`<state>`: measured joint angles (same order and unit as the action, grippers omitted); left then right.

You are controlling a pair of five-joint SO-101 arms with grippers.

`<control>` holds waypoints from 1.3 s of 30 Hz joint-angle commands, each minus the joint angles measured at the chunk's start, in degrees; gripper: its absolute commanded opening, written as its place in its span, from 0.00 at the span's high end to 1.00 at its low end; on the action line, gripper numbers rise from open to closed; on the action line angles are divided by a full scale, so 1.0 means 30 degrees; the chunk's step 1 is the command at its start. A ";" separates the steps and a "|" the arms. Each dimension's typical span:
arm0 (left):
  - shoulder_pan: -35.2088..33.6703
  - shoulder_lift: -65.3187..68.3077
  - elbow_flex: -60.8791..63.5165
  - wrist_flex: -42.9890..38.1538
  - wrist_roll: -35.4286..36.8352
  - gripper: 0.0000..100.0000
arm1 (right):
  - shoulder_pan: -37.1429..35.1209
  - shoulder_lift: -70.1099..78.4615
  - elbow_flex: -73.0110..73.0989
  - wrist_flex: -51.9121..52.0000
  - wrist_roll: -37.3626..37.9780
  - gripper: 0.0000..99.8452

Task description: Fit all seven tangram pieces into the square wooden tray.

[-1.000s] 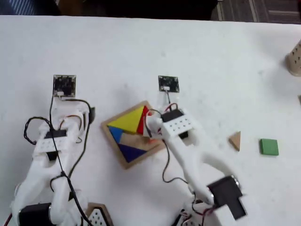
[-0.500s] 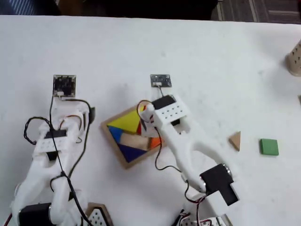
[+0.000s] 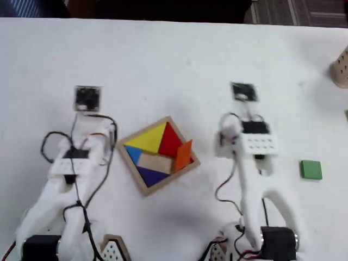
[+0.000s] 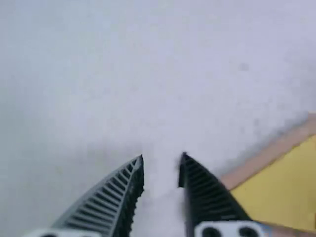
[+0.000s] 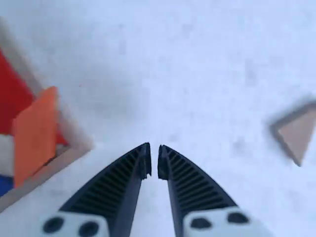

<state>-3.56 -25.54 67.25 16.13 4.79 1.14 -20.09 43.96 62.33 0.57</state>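
The square wooden tray (image 3: pixel 142 186) lies turned like a diamond at mid-table. It holds a yellow triangle (image 3: pixel 147 140), a red triangle (image 3: pixel 168 141) and blue pieces (image 3: pixel 151 175), with a gap showing its wooden floor (image 3: pixel 155 162). An orange piece (image 3: pixel 184 154) leans tilted across the tray's right rim (image 5: pixel 74 148), also seen as an orange piece (image 5: pixel 34 136) in the right wrist view. A green square (image 3: pixel 311 169) lies far right. A tan triangle (image 5: pixel 296 131) lies on the table beyond my right gripper (image 5: pixel 153 150), which is shut and empty, to the right of the tray. My left gripper (image 4: pixel 161 160) hangs slightly open beside the tray's left edge (image 4: pixel 269 153).
A pale wooden block with holes (image 3: pixel 341 68) stands at the right edge. A wooden object (image 3: pixel 111 247) sits between the arm bases at the front. The left arm (image 3: pixel 73 160) and right arm (image 3: pixel 255 144) flank the tray. Bare white table stretches behind.
The right arm swung from over the tray to the table on its right, leaving the orange piece on the tray's right rim. It now covers the tan triangle in the high view. The left arm shifted slightly right.
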 commanded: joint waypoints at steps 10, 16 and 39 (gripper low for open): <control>1.0037 0.0308 -0.4864 -0.0029 0.4513 0.98 | 0.4615 -0.0718 0.0645 -0.1275 0.0381 0.98; 1.1209 0.6725 -0.8967 -0.0264 0.4777 0.98 | 0.4615 -0.0718 0.0645 -0.1275 0.0879 0.98; 1.2615 0.9744 -0.9700 0.0381 0.4601 0.98 | 0.4205 -0.0718 0.0674 -0.1245 0.1436 0.98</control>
<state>31.78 9.27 37.45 16.13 18.42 14.15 -20.70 46.15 59.25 4.09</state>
